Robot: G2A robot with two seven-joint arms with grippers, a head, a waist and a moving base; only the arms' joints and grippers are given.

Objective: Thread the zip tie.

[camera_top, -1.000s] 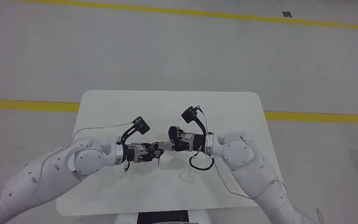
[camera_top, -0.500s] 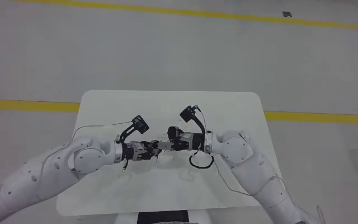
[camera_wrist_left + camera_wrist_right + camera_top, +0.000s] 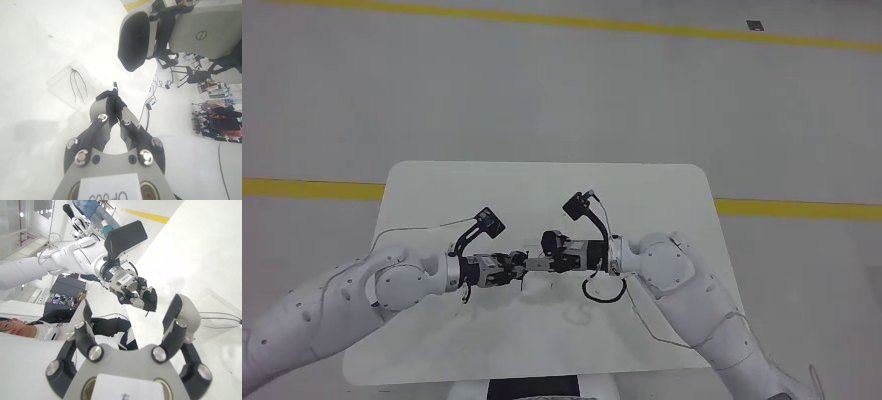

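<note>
Shifted a touch since a second ago: in the top view both wrists have slid slightly toward the left arm's side, so the spot where the grippers meet sits a bit further that way, and the posture is otherwise unchanged. We see the left gripper (image 3: 112,95) clamped tight on a black zip tie (image 3: 114,83), fingers pressed together with no gap. We note the tie's small square head pokes out just past the fingertips, and a thin end sticks out behind, between the fingers (in the right wrist view that end of the zip tie (image 3: 146,313) pokes out past the closed fingers). Whether the tie is looped through its own head, we cannot tell. The right gripper (image 3: 131,299) is spread wide with nothing between its fingers; it faces the left gripper (image 3: 149,301) tip to tip, near it. From above we mark left gripper (image 3: 508,267) and right gripper (image 3: 542,264) nose to nose over the middle of the white table (image 3: 442,200). A clear tray (image 3: 60,81) lies flat on the table near the grippers, and inside it are spare ties (image 3: 73,70), black and joined at one end.
</note>
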